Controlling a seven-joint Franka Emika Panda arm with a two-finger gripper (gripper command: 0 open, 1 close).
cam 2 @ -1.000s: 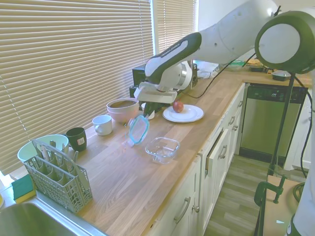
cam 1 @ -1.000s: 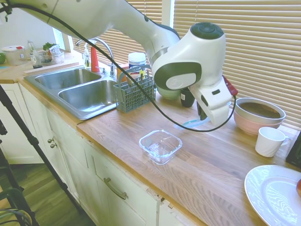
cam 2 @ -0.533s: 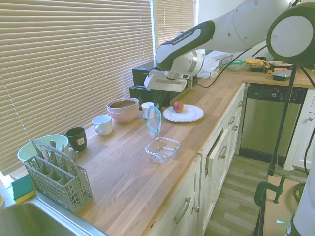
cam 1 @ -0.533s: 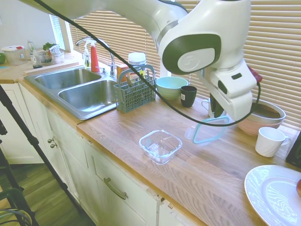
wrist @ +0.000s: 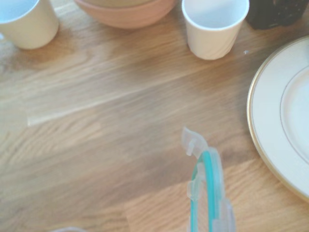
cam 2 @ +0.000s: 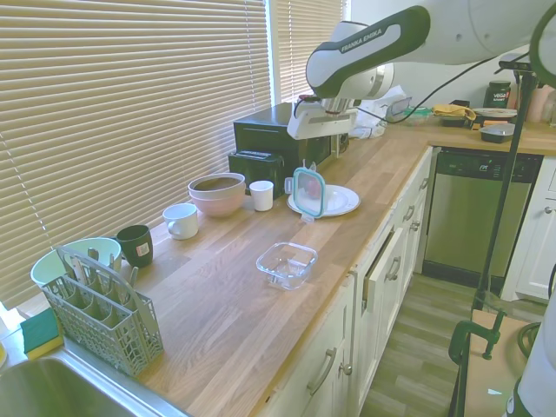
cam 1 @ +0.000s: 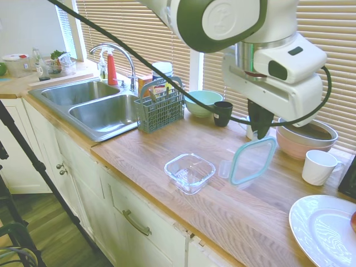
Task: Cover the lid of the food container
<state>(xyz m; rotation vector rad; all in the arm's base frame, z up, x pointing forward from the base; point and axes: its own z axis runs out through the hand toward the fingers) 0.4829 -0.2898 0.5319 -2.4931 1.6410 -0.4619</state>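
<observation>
the gripper [cam 1: 260, 132] is clamped on the top edge of the lid [cam 1: 253, 161], and the lid hangs below it on edge, nearly upright, clear of the wooden counter [cam 1: 233, 206]. in the second exterior view the lid [cam 2: 308, 192] is in the air in front of the white plate [cam 2: 340, 202]. the wrist view shows it edge-on as a thin teal strip with a clear tab [wrist: 206, 193], with bare wood beneath it.

the food container [cam 1: 189, 172] sits open and empty near the front edge of the counter, with nothing touching it. in the second exterior view the container [cam 2: 287, 263] is well apart from the lid, which hangs farther along the counter toward the plate.

so the picking-up part looks done: the lid is off the counter and gripped. what is left is most of the job. the lid has to be carried over the container, turned from upright to flat, lined up with the rounded-square rim, lowered onto it and let go. none of that shows yet.

nearby things that do not belong to the task are the pink bowl [cam 1: 305, 137], a white cup [cam 1: 319, 167], a dark mug [cam 1: 223, 113] and the grey cutlery basket [cam 1: 159, 108] by the sink [cam 1: 94, 105].
</observation>
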